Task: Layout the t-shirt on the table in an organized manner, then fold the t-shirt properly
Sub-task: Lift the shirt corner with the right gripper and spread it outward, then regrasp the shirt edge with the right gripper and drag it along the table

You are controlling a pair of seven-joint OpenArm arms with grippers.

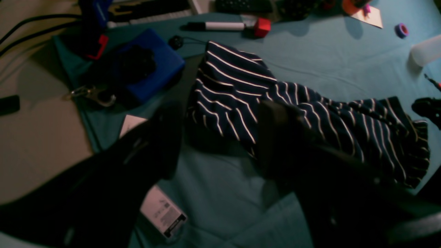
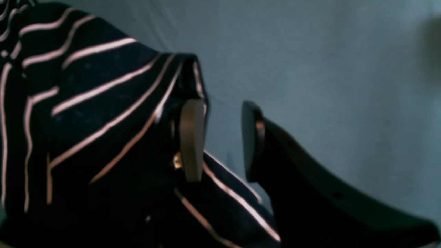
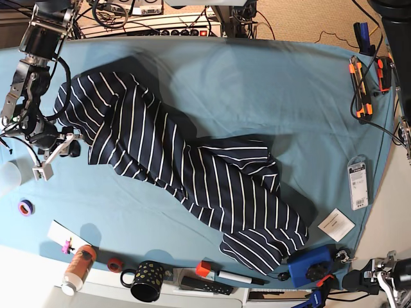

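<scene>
The right gripper (image 2: 217, 137) is open, above the edge of the t-shirt (image 3: 192, 173). The left gripper (image 1: 220, 137) is open, off to the side, away from the shirt. The shirt lies crumpled diagonally across the surface (image 3: 257, 83).

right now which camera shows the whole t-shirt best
The base view: the t-shirt lies bunched diagonally across the table, fully visible. The left wrist view shows most of it, partly behind dark fingers; the right wrist view only a blurred close-up fold.
</scene>
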